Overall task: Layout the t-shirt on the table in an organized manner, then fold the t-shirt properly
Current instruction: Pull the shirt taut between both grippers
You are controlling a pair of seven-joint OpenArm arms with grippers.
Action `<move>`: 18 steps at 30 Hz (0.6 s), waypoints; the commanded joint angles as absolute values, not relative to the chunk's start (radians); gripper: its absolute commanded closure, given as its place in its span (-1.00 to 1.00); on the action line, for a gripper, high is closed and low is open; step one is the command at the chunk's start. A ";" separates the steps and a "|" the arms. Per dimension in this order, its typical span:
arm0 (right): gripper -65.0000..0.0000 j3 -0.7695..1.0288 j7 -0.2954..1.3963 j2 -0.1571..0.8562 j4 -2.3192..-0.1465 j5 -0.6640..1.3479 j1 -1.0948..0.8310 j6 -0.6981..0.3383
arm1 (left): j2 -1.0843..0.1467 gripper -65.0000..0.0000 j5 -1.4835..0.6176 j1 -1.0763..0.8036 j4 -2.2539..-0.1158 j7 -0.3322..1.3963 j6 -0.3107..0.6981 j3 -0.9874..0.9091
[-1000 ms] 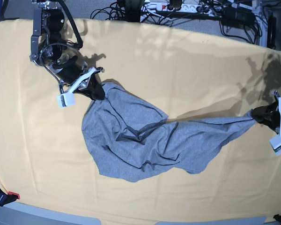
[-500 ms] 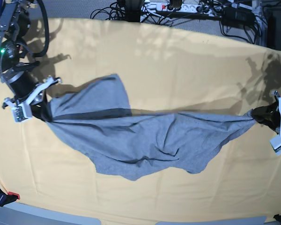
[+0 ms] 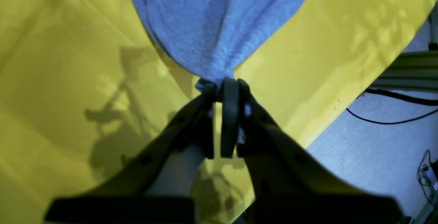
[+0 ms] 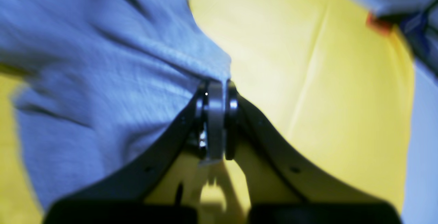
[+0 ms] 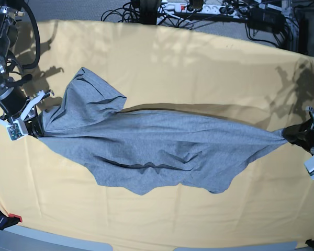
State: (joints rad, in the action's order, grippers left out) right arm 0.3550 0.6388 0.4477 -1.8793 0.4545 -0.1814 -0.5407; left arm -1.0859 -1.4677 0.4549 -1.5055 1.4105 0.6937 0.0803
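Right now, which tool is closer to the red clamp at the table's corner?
Right. The right tool is up the table edge from the red clamp; the left tool is far across the table.

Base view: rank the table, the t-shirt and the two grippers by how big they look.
1. table
2. t-shirt
3. right gripper and left gripper: look about alike; the left is cut off by the frame edge, so unranked.

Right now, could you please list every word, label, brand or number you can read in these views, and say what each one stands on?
None can be read.
The t-shirt shows only plain grey fabric; no lettering is visible on it.
The table cloth is plain yellow-orange, unmarked.
The power strip beyond the table's far edge is too small to show any marking.
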 commanded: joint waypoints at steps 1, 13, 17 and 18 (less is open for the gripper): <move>0.80 0.360 0.611 0.468 -1.858 0.468 -0.150 -0.527 | -1.111 1.00 -1.484 0.479 -1.514 1.396 0.698 0.069; -0.34 0.601 1.092 0.468 -1.839 1.099 -0.097 -0.620 | -1.111 1.00 -1.484 0.479 -1.487 1.396 0.698 0.069; -0.34 0.664 1.220 0.468 -1.839 1.357 -0.176 -0.696 | -1.111 1.00 -1.484 0.479 -1.474 1.396 0.698 0.069; -0.34 0.663 1.249 0.466 -1.839 1.394 -0.198 -0.698 | -1.111 1.00 -1.484 0.479 -1.471 1.396 0.698 0.069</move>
